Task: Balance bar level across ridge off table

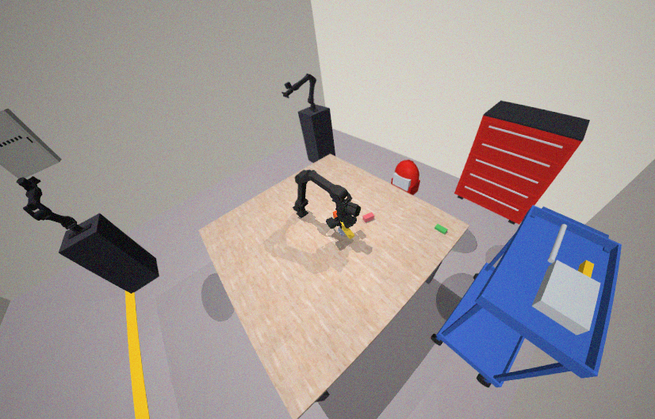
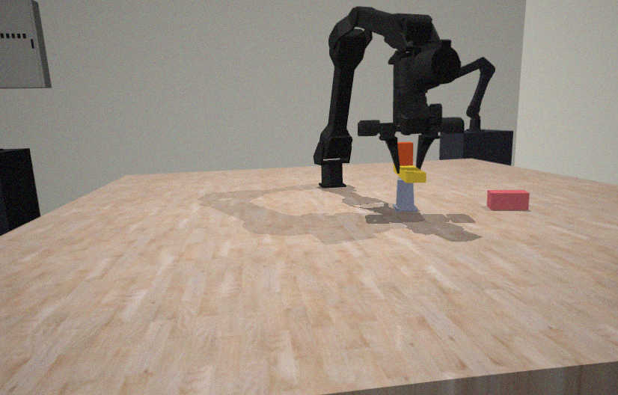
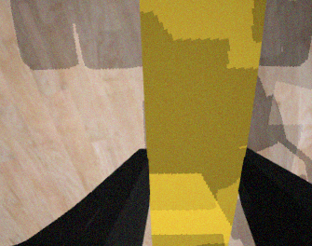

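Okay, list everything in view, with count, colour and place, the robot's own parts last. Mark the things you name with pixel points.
bar (image 2: 414, 176) (image 3: 196, 112): one, yellow, at the ridge's top
block on the bar (image 2: 405, 153): one, orange-red, bar's far end
ridge (image 2: 405, 195): one, blue-grey, standing under the bar
red block (image 1: 368, 217) (image 2: 507, 200): one, beside the ridge
green block (image 1: 440, 228): one, near a table corner
table (image 1: 319, 291) (image 2: 272, 294): one, light wood
drawer cabinet (image 1: 515, 161): one, red and black, by the wall
cart (image 1: 502, 312): one, blue, loaded
red domed object (image 1: 406, 171): one, behind the table
wall box (image 1: 7, 147) (image 2: 7, 58): one, grey
other arms: two, black, on dark pedestals
arm (image 1: 322, 182) (image 2: 343, 83): one, black, on the table
hand (image 2: 408, 170) (image 3: 192, 158): one, black, shut on the bar
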Tool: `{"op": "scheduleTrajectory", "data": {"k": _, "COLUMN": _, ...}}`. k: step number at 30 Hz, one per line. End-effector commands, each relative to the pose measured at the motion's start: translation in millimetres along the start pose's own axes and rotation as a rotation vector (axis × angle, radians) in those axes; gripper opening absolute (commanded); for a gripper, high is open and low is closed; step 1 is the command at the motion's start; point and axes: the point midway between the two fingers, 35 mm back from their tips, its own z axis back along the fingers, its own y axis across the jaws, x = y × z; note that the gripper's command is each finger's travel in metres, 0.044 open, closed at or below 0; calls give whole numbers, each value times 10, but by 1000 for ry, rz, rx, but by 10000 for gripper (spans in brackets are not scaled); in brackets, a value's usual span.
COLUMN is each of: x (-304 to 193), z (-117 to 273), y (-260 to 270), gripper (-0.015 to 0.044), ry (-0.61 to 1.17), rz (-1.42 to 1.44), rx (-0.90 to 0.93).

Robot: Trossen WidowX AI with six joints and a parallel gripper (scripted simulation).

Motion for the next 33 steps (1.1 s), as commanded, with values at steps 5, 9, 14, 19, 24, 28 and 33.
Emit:
{"op": "scheduleTrajectory", "data": {"k": 5, "x": 4, "z": -3, "y": -6, "gripper": 0, "ry": -4, "rz": -5, "rx": -3}}
{"op": "scheduleTrajectory", "data": {"k": 9, "x": 4, "z": -7, "y": -7, "gripper": 0, "ry": -4, "rz": -5, "rx": -3}}
{"op": "scheduleTrajectory", "data": {"k": 14, "x": 4, "z": -11, "y": -7, "gripper": 0, "ry": -4, "rz": -5, "rx": -3}}
{"op": "scheduleTrajectory", "data": {"k": 19, "x": 4, "z": -16, "y": -7, "gripper": 0, "ry": -4, "rz": -5, "rx": -3}}
{"op": "scheduleTrajectory", "data": {"k": 24, "x": 4, "z": -19, "y": -7, "gripper": 0, "ry": -4, "rz": -5, "rx": -3}}
{"op": "scheduleTrajectory", "data": {"k": 28, "x": 3, "z": -23, "y": -7, "gripper": 0, "ry": -4, "rz": -5, "rx": -3}}
{"op": "scheduleTrajectory", "data": {"k": 33, "x": 3, "z": -27, "y": -7, "gripper": 0, "ry": -4, "rz": -5, "rx": -3}}
